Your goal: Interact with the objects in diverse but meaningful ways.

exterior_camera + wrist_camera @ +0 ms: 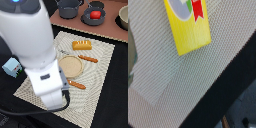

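Wrist view: butter packet (188,25) flat on woven mat (183,85), at the frame's top edge, likely grasp target. Hand mostly out of frame; cannot tell finger state. Exterior view: arm (35,55) blocks packet.

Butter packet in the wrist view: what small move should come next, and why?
Probably shift the arm sideways to centre the yellow butter packet before descending: it lies flat on the woven placemat but sits off toward the frame's edge, partly cut off. The gripper itself is only partly visible.

The arm (35,50) is showing bulky, rounded white shells, a blue light glowing at its top, a black cable (45,111) trailing below.
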